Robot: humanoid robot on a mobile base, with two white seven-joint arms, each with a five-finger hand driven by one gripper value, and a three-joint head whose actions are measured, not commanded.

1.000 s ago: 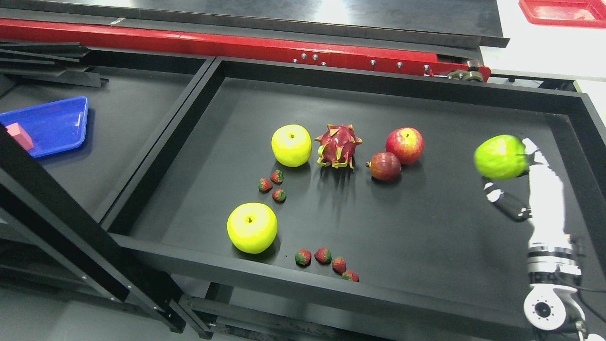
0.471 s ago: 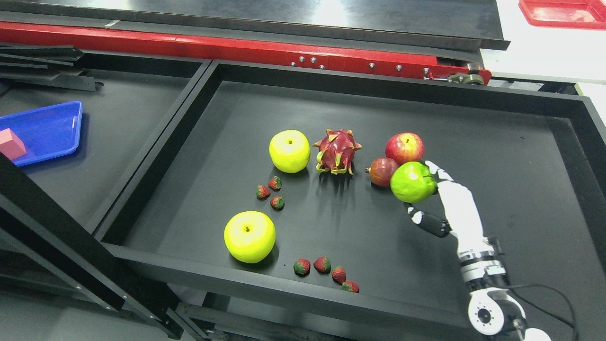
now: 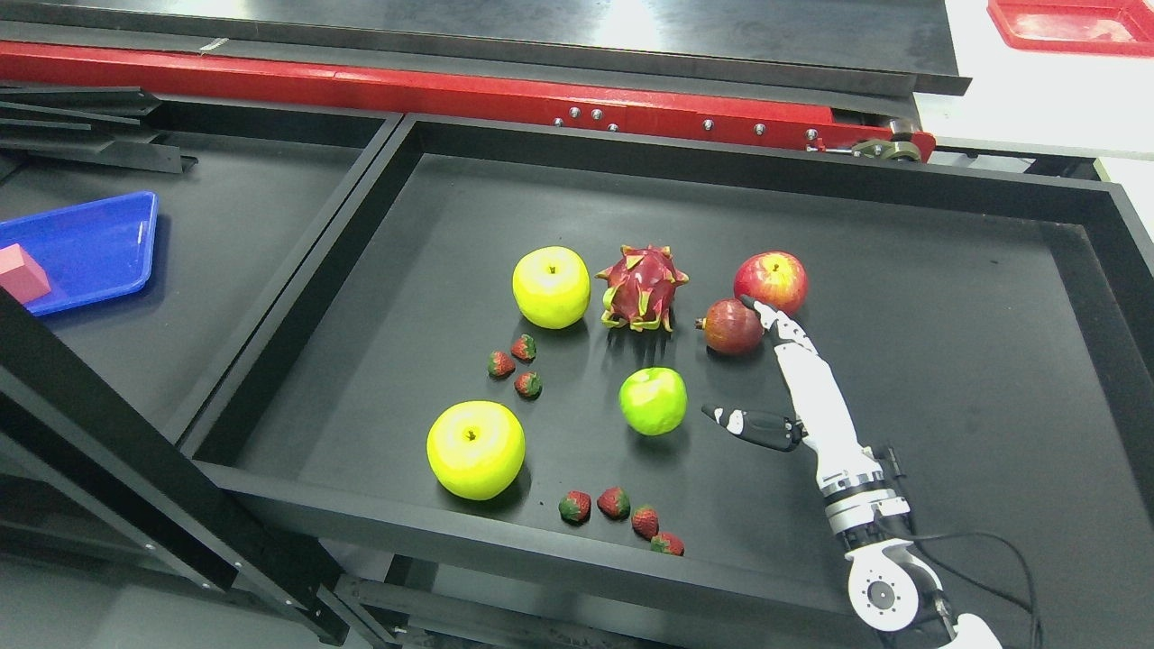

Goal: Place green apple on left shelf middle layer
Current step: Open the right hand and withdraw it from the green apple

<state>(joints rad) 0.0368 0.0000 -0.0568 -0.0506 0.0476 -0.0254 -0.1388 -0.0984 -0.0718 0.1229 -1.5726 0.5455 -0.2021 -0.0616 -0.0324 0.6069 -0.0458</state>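
Green apple (image 3: 653, 400) now is free on the black shelf floor (image 3: 947, 361), between the three loose strawberries (image 3: 515, 363) on its left and the right hand (image 3: 793, 383) on its right, with the row of four strawberries (image 3: 620, 517) just in front. Half a second ago it was in the hand's grip up by the pomegranate (image 3: 731, 325); now the fingers are spread and clear of it, thumb pointing at the apple with a gap between. So it's been released, and it looks to be still rolling left, away from the hand, stem dimple up. Placement step looks done once it stops, if this tray is the left shelf's middle layer: can't confirm that, the shelf frame is cut off on all sides and no other layers show. Yellow apples (image 3: 476, 449), dragon fruit (image 3: 641, 286) and red apple (image 3: 772, 280) look unmoved. Index fingertip overlaps the pomegranate's edge; can't tell whether they touch. Left arm is out of view. Right forearm runs off the bottom-right corner.
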